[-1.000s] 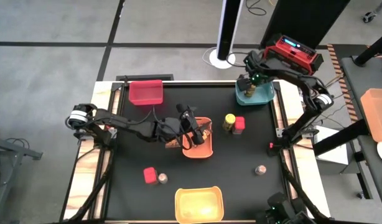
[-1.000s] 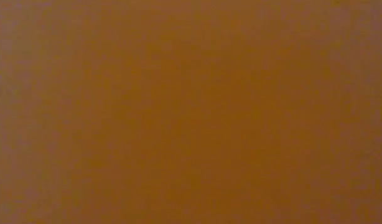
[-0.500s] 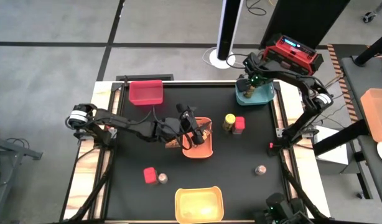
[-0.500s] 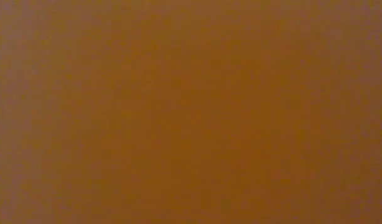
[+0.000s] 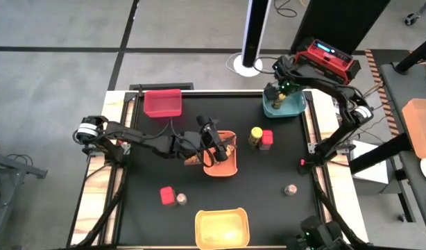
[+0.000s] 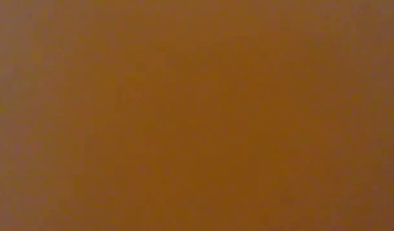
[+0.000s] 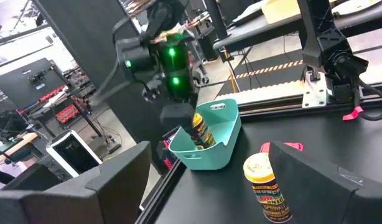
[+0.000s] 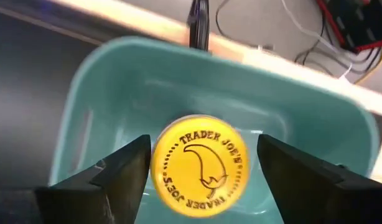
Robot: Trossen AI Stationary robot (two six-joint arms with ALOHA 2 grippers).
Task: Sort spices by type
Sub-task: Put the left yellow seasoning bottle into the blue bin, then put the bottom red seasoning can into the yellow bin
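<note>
Hanging upright over the teal bin (image 8: 290, 124), yellow-lidded jar (image 8: 200, 165) sits between the right gripper's (image 8: 200, 168) fingers; whether they grip it, I cannot tell.

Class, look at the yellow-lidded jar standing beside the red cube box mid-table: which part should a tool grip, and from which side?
Grip the yellow-lidded jar across its round body just below the lid, coming from above. It stands upright, and the red cube box touches one side, so set the fingers on the two sides clear of the box.
</note>
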